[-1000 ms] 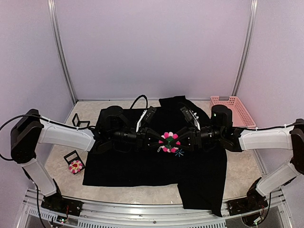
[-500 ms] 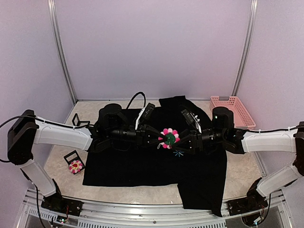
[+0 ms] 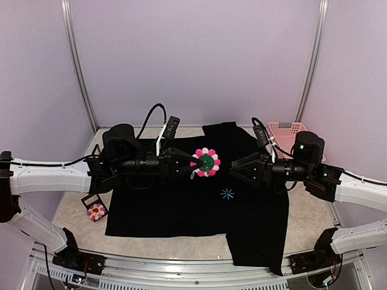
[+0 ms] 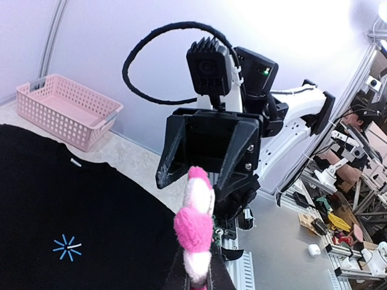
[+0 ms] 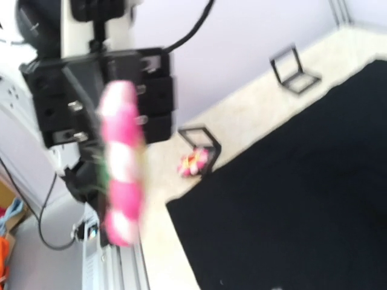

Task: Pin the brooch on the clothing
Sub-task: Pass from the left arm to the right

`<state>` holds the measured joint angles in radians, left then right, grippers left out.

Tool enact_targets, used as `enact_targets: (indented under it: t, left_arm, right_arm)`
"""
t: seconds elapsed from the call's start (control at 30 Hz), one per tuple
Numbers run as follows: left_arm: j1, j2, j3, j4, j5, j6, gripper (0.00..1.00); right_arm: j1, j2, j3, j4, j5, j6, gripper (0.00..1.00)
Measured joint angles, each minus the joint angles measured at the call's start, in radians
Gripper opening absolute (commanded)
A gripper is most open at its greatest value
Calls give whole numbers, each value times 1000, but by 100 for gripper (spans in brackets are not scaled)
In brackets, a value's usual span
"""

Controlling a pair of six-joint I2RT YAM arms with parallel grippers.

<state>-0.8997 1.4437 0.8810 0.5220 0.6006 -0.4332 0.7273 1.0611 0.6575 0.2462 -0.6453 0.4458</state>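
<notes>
Left of the left fingers (image 3: 191,165), a second flower brooch (image 3: 95,211) lies on the counter (image 3: 72,202). Those fingers clench the brooch (image 3: 205,162) by its edge, raised above the black T-shirt (image 3: 181,211). Just right of it, the right fingers (image 3: 237,168) stand released and empty. Pinning looks not yet done. Next, the brooch probably needs lowering onto the cloth near the starburst mark (image 3: 227,193), below the gap between both pairs.
</notes>
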Motion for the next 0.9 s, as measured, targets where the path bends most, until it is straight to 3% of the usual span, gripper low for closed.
enact_targets:
  t: [0.2,0.4,0.53,0.9]
  left_arm:
    - [-117,-208,1,-151,-164,73,0]
    - [-269,-367,29,-349,-385,203,0]
    - [-305,-432,75,-412,-463,238,0]
    - [-347,-510,111,-546,-531,262,0]
  right_arm:
    - [140,-56,66,-35,91,-32,57]
    - [349,91,286,-85,145,-177,61]
    - [439,181,382,-111,176,-274,63]
    - [481,243,427,-126,271,-369,56]
